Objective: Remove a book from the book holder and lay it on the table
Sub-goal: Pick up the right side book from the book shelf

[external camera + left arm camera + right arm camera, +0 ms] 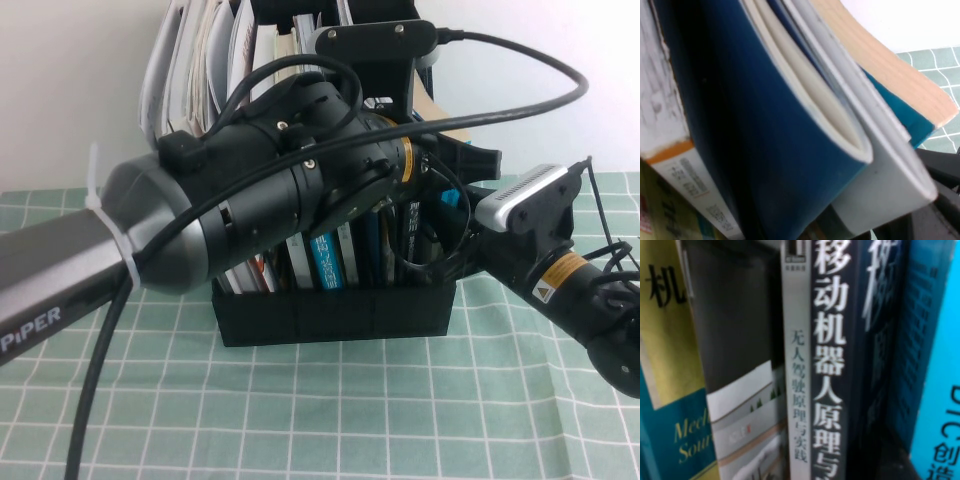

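Fills most of the high view nearest the lens: left arm, dark barrel with white cable tie, slanting up from the lower left toward the tops of the books. Ends in left gripper, pressed in among the upper book edges above the book holder; grip state there cannot tell. Seen close from the left wrist: curved dark blue cover, grey covers beside it, and a tan page block.

Reaches in from the right: right gripper, low at the right front part of the holder, up against the spines; grip state likewise cannot tell.

Stands inside the holder, not on the table: the book, cyan with dark "DTC" lettering, at the edge of the right wrist view. Upright, long axis vertical, title running top to bottom, narrow face toward the front. Just beside it, a black-spined book with large white characters.
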Action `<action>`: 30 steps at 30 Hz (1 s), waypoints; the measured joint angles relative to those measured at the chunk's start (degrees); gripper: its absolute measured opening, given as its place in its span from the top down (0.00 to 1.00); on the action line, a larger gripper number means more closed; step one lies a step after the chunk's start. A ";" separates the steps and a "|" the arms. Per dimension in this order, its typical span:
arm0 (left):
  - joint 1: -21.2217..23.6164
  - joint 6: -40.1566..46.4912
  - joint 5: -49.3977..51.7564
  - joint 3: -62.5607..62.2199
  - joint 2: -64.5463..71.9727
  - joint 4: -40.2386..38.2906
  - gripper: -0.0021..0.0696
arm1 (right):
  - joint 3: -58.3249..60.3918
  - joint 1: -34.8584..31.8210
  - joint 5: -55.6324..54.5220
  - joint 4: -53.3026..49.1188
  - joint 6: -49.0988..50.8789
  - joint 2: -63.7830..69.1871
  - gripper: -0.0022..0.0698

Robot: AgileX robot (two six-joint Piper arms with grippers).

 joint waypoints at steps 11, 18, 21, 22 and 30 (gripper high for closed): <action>0.00 3.79 0.23 0.00 -3.51 0.17 0.97 | -0.09 0.11 -1.52 0.38 0.00 0.16 0.66; 0.00 5.68 0.04 0.00 -10.70 1.30 0.97 | 0.62 0.46 4.01 4.13 -1.87 -3.64 0.67; 0.00 6.69 0.04 0.00 -13.12 1.53 0.97 | 0.99 0.89 5.97 6.81 -3.60 -7.17 0.67; 0.00 6.97 0.04 0.00 -13.72 1.53 0.97 | 0.99 0.89 6.18 7.72 -4.47 -8.61 0.67; 0.00 8.39 1.24 0.00 -17.24 1.65 0.97 | 1.10 0.28 5.68 13.28 -12.51 -20.31 0.69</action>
